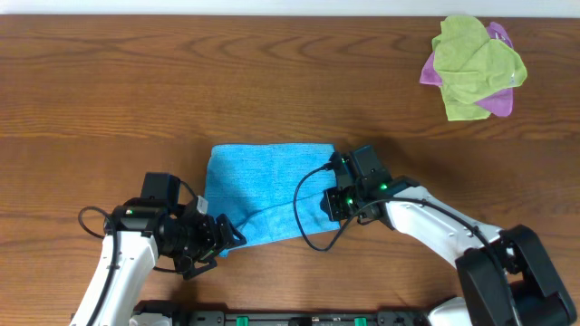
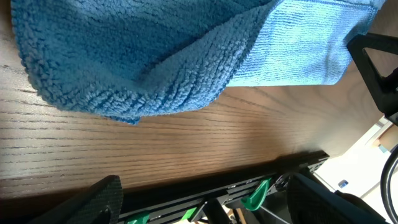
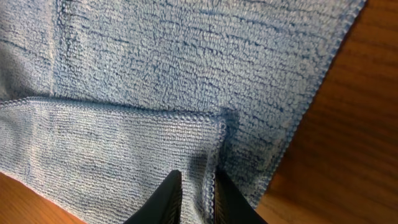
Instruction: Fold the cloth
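Observation:
The sky-blue cloth (image 1: 258, 186) lies on the table's middle, with its front part lifted and doubled over. My right gripper (image 1: 333, 205) is at the cloth's front right edge. In the right wrist view its fingers (image 3: 198, 188) are closing on the stitched hem of a flap that lies over the lower layer of the cloth (image 3: 186, 68). My left gripper (image 1: 225, 239) is at the cloth's front left corner. In the left wrist view its fingers (image 2: 205, 202) are wide apart and empty, and the cloth (image 2: 143, 56) lies just beyond them.
A lime-green cloth (image 1: 471, 63) lies bunched over a purple-pink cloth (image 1: 498, 100) at the far right of the wooden table (image 1: 109, 100). A black rail with green clips (image 2: 249, 199) runs along the table's front edge.

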You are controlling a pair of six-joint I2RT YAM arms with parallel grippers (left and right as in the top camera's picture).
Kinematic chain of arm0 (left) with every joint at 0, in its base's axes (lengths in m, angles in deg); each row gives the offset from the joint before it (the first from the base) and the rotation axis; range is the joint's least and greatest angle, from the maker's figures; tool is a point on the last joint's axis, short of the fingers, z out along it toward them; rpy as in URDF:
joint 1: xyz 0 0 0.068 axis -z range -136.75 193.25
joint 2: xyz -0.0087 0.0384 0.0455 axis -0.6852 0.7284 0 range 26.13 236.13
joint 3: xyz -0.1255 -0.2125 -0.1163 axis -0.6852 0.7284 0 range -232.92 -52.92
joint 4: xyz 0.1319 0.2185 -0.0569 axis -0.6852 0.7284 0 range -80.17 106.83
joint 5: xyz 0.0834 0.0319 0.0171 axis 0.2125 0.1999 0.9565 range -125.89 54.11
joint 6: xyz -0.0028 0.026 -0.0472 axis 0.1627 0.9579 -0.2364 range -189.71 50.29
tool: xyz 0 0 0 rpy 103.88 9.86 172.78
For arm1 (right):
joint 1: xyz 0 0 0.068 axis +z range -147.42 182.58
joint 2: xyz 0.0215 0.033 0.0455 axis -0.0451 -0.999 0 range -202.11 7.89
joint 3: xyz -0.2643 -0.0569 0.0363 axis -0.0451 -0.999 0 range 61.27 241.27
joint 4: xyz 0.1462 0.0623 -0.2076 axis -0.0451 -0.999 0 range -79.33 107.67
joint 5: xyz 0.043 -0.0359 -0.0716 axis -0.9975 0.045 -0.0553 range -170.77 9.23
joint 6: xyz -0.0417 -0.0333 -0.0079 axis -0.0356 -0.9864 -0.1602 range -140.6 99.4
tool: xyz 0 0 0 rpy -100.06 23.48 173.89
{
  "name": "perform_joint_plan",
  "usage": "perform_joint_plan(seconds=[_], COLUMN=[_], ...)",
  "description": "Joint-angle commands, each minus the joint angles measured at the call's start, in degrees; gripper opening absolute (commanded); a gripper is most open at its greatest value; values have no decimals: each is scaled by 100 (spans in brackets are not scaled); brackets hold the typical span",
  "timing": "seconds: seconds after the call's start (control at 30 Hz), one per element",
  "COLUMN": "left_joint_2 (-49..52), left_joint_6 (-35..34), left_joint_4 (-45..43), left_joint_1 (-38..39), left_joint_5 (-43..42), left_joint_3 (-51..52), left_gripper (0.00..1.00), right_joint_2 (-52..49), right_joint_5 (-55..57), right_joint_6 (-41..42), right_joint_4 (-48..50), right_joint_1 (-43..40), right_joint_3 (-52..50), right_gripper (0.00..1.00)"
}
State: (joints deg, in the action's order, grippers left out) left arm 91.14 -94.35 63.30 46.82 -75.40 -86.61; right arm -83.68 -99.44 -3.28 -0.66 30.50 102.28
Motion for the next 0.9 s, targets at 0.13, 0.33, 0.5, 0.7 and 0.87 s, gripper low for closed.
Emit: perform_joint_plan(seconds=[0.13, 0.33, 0.5, 0.7, 0.87], left_joint_2=[-31, -31, -31, -31, -31], left_joint_6=[-2, 24, 70, 188, 267], left_joint_4=[-22, -20, -17, -20, -22], left_joint_1=[-90, -291, -433, -568, -706], left_joint_5=[-55, -61, -63, -57, -57], left_joint_3=[-136, -136, -136, -136, -136], left_gripper=[86, 87, 89, 89, 90], right_joint_2=[-39, -39, -39, 52, 398], right_joint_5=[-131, -125, -129, -564, -621], right_joint_6=[-66, -68, -68, -133, -177], right_joint_4=[-22, -48, -59, -149, -612], right_joint_1=[-20, -20, -20, -20, -11], right_joint_3=[-48, -48, -48, -46, -46], right_gripper=[17, 15, 1, 1, 1])
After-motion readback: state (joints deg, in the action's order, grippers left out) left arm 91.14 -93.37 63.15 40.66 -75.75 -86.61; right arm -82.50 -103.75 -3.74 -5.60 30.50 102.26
